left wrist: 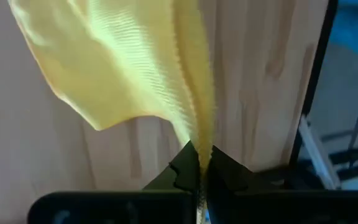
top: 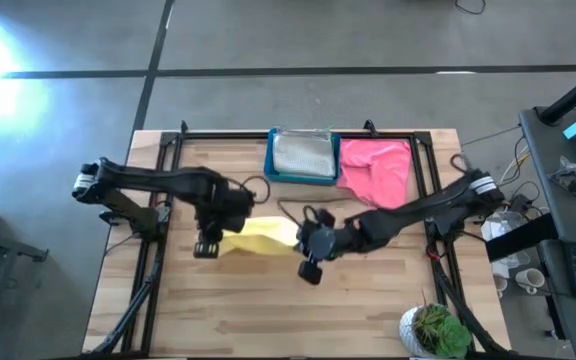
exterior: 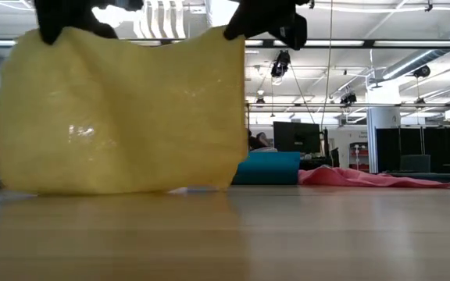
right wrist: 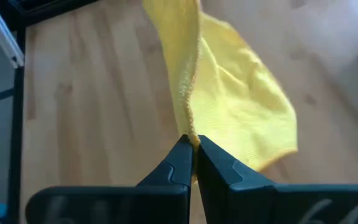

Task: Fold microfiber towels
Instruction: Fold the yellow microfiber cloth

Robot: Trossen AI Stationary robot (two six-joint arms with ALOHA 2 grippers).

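The left gripper and right gripper are each clamped on a top corner of the yellow towel, which hangs stretched between them, its lower edge brushing the table. It looks light and limp, so it should drape wherever released; corner pinches suit it best

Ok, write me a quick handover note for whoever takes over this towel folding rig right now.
Left gripper: shut on one top corner of the yellow towel.
Right gripper: shut on the other top corner.
The towel hangs between them as a sheet above the table, its lower edge at about the tabletop.
Grey towel: in the blue bin at the back.
Pink towel: loose and crumpled beside the bin, unfolded.
Done: yellow towel picked up and spread.
Left: lay it down and fold it, then the pink one. No other towels in view.
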